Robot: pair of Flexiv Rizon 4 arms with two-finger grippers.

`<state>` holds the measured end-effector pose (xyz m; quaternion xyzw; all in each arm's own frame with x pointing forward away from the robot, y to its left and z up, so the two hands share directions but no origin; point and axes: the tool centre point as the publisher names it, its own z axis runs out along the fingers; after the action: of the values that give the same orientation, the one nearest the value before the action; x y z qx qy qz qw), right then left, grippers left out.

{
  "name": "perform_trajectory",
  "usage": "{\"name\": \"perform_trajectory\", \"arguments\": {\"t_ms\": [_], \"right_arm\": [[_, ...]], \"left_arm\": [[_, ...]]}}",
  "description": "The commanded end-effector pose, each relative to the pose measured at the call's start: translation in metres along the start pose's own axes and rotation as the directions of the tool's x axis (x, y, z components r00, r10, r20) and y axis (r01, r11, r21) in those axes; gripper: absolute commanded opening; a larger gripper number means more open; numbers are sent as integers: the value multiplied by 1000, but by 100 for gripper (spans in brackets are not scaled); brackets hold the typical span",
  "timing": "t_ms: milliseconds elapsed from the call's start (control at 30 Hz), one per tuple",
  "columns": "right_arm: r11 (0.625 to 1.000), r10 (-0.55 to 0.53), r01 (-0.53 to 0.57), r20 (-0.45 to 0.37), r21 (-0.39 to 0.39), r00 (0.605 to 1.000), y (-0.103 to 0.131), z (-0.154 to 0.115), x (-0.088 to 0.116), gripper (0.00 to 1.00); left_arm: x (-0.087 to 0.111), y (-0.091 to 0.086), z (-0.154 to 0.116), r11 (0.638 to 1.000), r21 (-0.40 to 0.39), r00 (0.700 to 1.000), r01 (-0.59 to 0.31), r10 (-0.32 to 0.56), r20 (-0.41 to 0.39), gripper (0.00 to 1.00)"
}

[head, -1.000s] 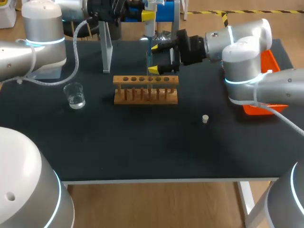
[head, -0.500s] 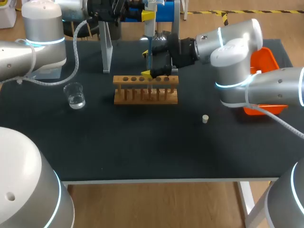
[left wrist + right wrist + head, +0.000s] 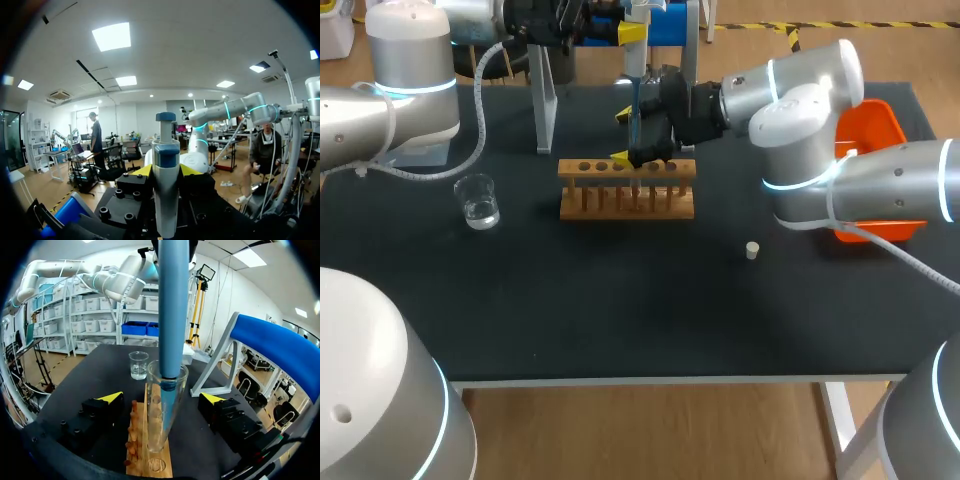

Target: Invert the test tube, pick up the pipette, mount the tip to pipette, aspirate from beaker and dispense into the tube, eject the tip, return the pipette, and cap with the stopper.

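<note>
Left end effector (image 3: pixel 166 170) is clamped on the pipette (image 3: pixel 165 190), holding it upright over the far middle of the desk (image 3: pixel 620 320). The pipette's blue lower end (image 3: pixel 172 315) dips into the mouth of the test tube (image 3: pixel 160 425), which stands upright in the wooden rack (image 3: pixel 627 188). Right end effector (image 3: pixel 161 399) is spread wide, a finger on either side of the tube (neither one touching it). The beaker (image 3: pixel 478 200) sits left of the rack. The stopper (image 3: pixel 752 250) lies nearer, off to the right.

Silver arms (image 3: pixel 880 185), cyan rings (image 3: pixel 800 170), yellow-tipped tools (image 3: pixel 623 138).
</note>
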<state>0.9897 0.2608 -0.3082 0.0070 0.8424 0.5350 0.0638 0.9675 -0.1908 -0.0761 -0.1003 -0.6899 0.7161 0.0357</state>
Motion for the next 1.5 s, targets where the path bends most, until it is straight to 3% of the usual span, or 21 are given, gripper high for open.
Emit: {"name": "perform_trajectory", "arguments": {"t_ms": [33,967,1500], "right_arm": [[1000,-9,8,9,19,1000,0,6,0,100],[998,-22,22,12,57,1000,-4,11,-1,100],[998,-22,22,12,57,1000,-4,11,-1,100]], "left_arm": [[-2,0,-1,1000,-1,1000,0,0,-7,0],[-2,0,-1,1000,-1,1000,0,0,-7,0],[2,-10,1,1000,-15,1000,-17,17,5,0]]}}
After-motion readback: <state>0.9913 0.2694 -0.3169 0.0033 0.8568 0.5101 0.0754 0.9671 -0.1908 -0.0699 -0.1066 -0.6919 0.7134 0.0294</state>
